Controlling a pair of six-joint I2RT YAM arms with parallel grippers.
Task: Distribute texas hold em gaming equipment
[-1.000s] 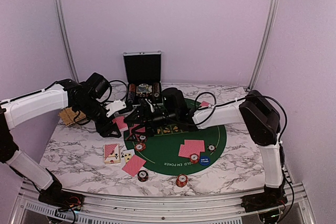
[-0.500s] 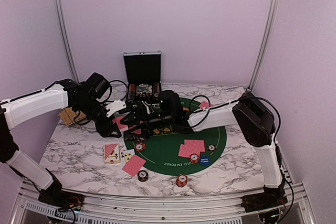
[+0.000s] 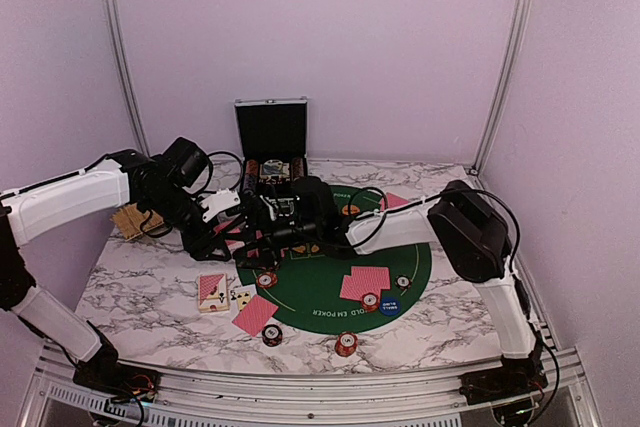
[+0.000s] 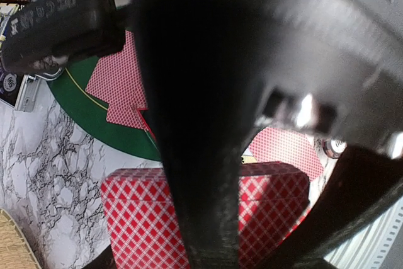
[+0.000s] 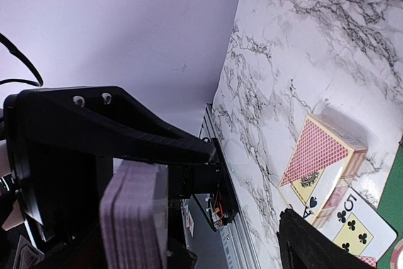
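- Gripping the red-backed card deck, the left pincer sat closed on it (centre-left of the overhead frame).
- Just beside it, the right pincer stood open.

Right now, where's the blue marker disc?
In the overhead view, the blue marker disc lies on the near right part of the green mat, beside a striped chip, with two red-backed cards just behind it.
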